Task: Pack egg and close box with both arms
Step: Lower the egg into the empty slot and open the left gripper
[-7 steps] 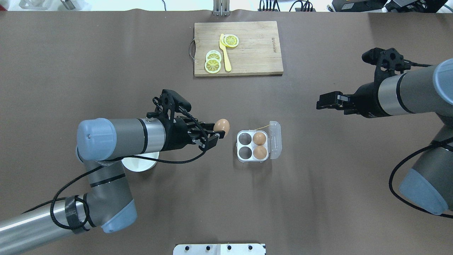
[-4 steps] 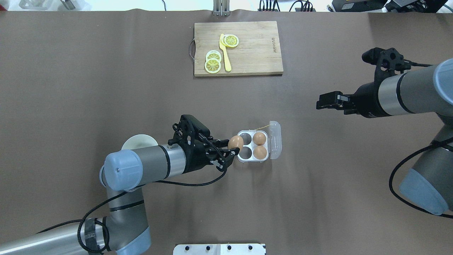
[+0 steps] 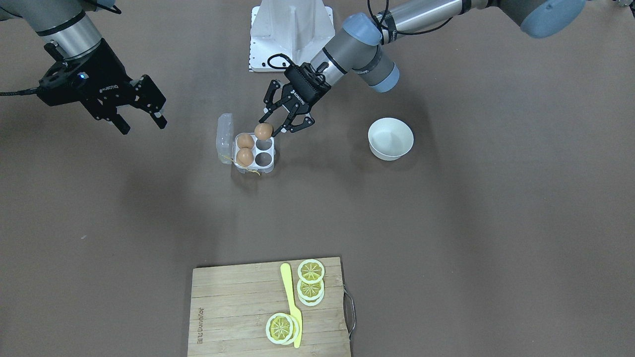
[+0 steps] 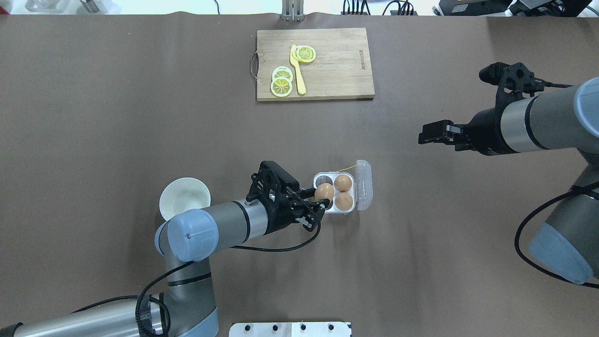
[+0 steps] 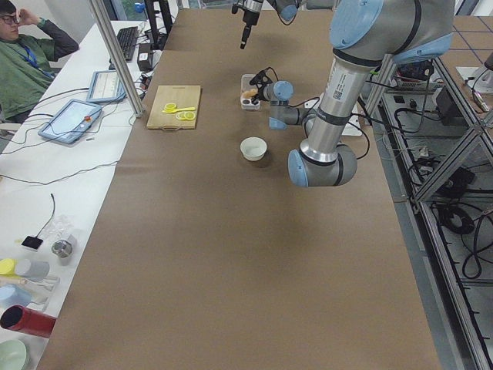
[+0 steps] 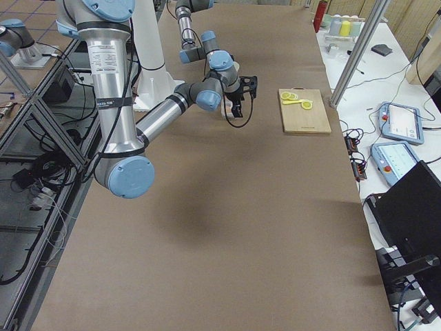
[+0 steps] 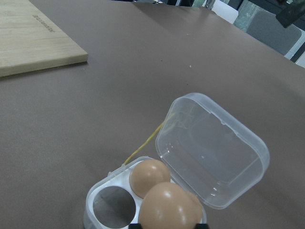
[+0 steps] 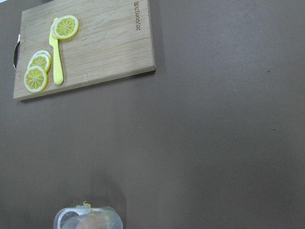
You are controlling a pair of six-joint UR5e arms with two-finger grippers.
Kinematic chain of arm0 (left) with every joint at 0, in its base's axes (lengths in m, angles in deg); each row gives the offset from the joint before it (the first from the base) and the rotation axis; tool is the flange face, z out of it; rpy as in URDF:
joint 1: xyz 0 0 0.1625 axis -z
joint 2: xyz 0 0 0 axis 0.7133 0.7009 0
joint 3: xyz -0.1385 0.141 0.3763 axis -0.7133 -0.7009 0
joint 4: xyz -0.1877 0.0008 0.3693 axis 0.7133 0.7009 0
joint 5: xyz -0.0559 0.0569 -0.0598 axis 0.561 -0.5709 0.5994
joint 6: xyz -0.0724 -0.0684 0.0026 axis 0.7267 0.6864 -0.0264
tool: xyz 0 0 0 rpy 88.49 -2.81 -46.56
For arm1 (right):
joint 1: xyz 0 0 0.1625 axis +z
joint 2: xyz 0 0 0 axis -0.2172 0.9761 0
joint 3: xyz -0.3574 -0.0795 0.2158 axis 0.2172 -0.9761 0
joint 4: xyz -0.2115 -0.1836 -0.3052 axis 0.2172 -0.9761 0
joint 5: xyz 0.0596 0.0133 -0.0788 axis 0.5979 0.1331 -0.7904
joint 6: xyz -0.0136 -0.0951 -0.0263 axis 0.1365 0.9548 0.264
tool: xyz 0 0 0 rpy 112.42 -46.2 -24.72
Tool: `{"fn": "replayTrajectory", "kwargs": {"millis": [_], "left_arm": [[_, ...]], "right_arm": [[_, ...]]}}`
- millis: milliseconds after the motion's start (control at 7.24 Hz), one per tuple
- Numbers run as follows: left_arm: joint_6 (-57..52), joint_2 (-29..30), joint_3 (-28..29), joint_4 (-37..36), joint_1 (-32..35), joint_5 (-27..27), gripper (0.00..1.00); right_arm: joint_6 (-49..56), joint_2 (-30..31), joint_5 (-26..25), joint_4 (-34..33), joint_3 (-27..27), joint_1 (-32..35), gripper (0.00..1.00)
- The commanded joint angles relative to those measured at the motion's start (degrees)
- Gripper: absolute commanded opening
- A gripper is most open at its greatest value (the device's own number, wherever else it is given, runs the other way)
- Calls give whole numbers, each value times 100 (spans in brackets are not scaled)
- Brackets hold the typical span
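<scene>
The egg (image 4: 324, 192) is tan-brown, as are the two other eggs (image 4: 343, 183) in the box (image 4: 364, 185), which is clear plastic with a thin yellow string (image 4: 345, 167). The left arm (image 4: 224, 222) and right arm (image 4: 538, 119) are silver-grey with light-blue joint caps. The left gripper (image 4: 322, 196) and right gripper (image 3: 143, 126) are black. The table (image 4: 140, 117) is matte brown, the bowl (image 4: 181, 196) white. The cutting board (image 4: 337, 65) is pale wood grain; the lemon slices (image 4: 281, 86) are yellow with white rims, and the knife (image 4: 297, 75) is yellow.

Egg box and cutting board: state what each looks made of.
The box looks like thin clear glossy plastic: the table shows through its lid. The cutting board looks like pale matte wood, possibly bamboo: straight grain lines run along it.
</scene>
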Motion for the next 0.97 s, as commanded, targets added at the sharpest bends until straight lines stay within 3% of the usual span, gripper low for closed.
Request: {"fn": "replayTrajectory", "kwargs": {"millis": [0, 414, 553, 829], "left_arm": [[-10, 60, 128, -3, -4, -11, 0], [-10, 182, 278, -21, -4, -20, 0], [-10, 253, 322, -29, -13, -11, 17], [-2, 254, 314, -38, -13, -11, 95]], "right_arm": [[0, 0, 0, 0, 2, 1, 91], [0, 0, 0, 0, 2, 1, 93], [0, 0, 0, 0, 2, 1, 93], [0, 0, 0, 0, 2, 1, 94]]}}
